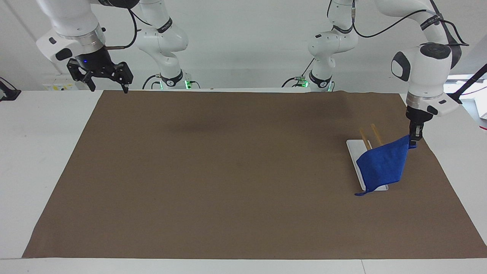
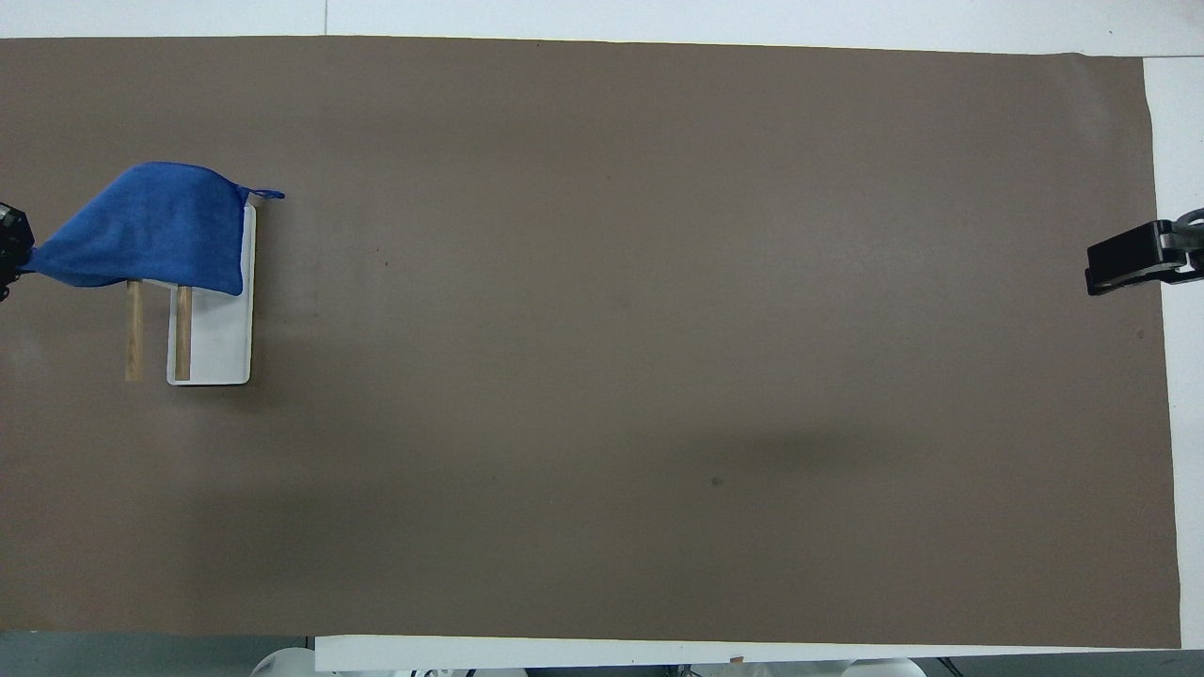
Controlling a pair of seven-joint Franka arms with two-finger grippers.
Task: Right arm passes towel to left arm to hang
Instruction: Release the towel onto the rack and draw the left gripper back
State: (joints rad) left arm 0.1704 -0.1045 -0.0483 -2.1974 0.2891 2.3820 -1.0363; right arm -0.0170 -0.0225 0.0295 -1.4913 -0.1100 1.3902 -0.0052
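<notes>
Towel: your towel (image 1: 381, 164) drapes over the wooden rails (image 1: 376, 134) of the white-based rack (image 1: 354, 150), toward the left arm's end of the table, one corner pulled taut so it spreads.
Left gripper: your left gripper (image 1: 413, 139) points down at a slant beside the rack, clenched on that corner.
Right gripper: your right gripper (image 1: 107, 86) waits over the brown mat's (image 1: 228, 171) edge, fingers spread, nothing in them.
</notes>
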